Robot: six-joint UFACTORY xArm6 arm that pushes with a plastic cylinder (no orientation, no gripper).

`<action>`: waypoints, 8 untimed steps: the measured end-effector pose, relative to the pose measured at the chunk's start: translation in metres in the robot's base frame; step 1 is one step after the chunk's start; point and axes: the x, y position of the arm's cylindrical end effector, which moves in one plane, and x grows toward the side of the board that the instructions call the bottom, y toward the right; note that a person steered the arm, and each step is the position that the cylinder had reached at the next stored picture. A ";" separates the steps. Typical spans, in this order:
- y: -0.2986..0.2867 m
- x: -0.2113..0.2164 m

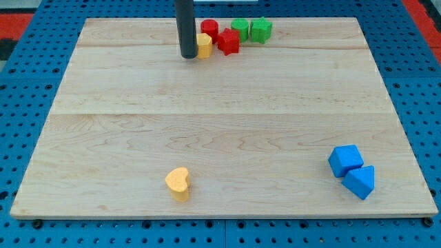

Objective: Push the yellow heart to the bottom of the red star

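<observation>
The yellow heart (178, 182) lies near the view's bottom edge of the wooden board, left of centre. The red star (228, 42) sits near the view's top, in a cluster of blocks. My tip (188, 55) is near the view's top, just left of a small yellow block (204, 45) and touching or almost touching it. The tip is far above the yellow heart and left of the red star.
A red cylinder (209, 29) stands behind the yellow block. Two green blocks (240, 28) (261, 29) sit right of the red star. A blue cube (345, 160) and a blue triangle (360, 182) lie at the view's bottom right. The wooden board (220, 131) rests on a blue pegboard.
</observation>
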 end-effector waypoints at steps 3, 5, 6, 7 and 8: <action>0.056 0.209; 0.044 0.317; -0.005 0.317; -0.034 0.292; -0.034 0.273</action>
